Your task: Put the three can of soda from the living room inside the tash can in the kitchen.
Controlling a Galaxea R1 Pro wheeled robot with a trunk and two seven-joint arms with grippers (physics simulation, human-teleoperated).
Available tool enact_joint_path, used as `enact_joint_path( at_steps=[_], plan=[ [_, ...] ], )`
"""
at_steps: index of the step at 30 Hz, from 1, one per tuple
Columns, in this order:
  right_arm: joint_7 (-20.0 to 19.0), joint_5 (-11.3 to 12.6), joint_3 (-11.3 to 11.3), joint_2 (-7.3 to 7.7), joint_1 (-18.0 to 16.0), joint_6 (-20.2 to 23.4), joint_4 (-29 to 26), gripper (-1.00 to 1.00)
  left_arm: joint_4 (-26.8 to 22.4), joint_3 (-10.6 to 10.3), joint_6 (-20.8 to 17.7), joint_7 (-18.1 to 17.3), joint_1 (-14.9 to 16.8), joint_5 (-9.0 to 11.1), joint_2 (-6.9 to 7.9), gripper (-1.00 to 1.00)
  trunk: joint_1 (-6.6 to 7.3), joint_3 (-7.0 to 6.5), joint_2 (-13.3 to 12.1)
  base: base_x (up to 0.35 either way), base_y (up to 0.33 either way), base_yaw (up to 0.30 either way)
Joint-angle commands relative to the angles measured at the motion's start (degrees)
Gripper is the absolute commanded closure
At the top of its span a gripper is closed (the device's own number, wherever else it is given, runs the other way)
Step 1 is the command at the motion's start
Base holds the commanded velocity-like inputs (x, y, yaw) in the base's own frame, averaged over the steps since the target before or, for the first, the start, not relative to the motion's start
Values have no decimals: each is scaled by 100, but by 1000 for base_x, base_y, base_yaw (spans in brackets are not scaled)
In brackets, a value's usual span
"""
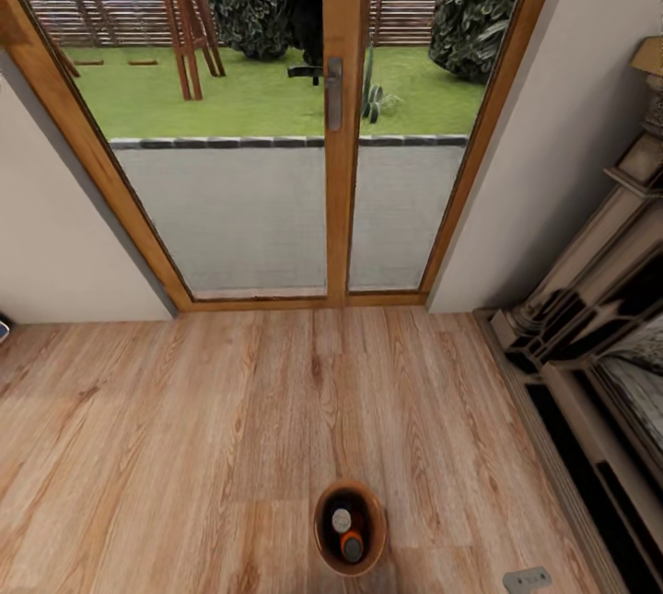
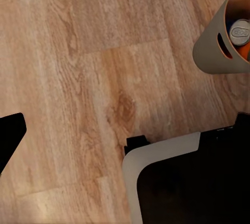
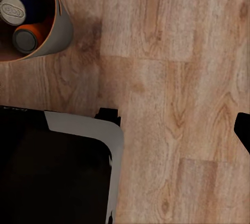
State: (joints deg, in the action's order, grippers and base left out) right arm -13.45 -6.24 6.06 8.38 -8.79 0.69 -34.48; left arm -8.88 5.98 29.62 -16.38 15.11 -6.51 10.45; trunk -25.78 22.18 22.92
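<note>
The tash can (image 1: 322,534) stands upright on the wood floor just in front of me, with a coppery inner wall. Inside it lie two cans of soda: one with its silvery top up (image 1: 342,518) and an orange one (image 1: 353,547). In the right wrist view the tash can (image 3: 61,31) holds a dark blue can (image 3: 13,9) and an orange can (image 3: 27,37). In the left wrist view its grey-tan wall (image 2: 213,47) and one can top (image 2: 240,31) show. My left gripper (image 2: 125,130) and right gripper (image 3: 125,130) hang open over bare floor, one black fingertip (image 2: 9,136) (image 3: 244,130) at each frame's edge.
Wood-framed glass doors (image 1: 336,115) to a garden stand straight ahead, with white walls on either side. A fireplace surround (image 1: 589,327) juts out along the right. My white-rimmed black base (image 2: 166,182) (image 3: 57,166) sits beside the tash can. Wood floor (image 1: 184,447) stretches to the left.
</note>
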Motion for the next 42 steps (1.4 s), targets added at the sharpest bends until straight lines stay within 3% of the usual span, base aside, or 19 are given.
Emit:
enact_joint_path(
  at_steps=[1,36,42],
  plan=[
    [0,0,0,1,0,-16,1,-100,0,0,0,1,-2,0,0,-100,0,-10,0,0,0,0],
    [0,8,4,-3,0,-153,3,-100,0,7,18,0,-47,8,9,-100,0,-339,0,0,0,0],
    [0,9,5,-9,58,-331,3,-100,0,8,127,-4,-78,251,10,-100,0,-396,0,0,0,0]
  ],
)
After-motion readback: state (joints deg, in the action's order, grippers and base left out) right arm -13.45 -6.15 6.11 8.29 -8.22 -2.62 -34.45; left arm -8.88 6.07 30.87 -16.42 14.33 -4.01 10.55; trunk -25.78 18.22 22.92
